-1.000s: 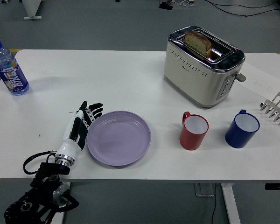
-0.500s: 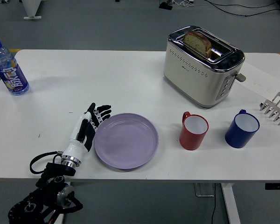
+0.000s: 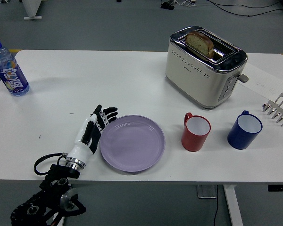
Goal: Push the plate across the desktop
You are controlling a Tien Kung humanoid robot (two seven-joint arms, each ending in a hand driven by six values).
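A lilac plate (image 3: 132, 142) lies flat on the white table (image 3: 132, 80) near its front edge, left of centre. My left hand (image 3: 95, 126) is turned on its side close to the table with its fingers straight, pressed against the plate's left rim. It holds nothing. The left arm comes up from the lower left corner. My right arm does not show.
A red mug (image 3: 195, 132) stands just right of the plate, a blue mug (image 3: 244, 130) further right. A cream toaster (image 3: 205, 66) with a bread slice stands at the back right. A water bottle (image 3: 9, 69) stands at the far left. A metal rack (image 3: 279, 109) shows at the right edge.
My left hand has slid to the right along the table, and the plate has moved right with it, closer to the red mug.
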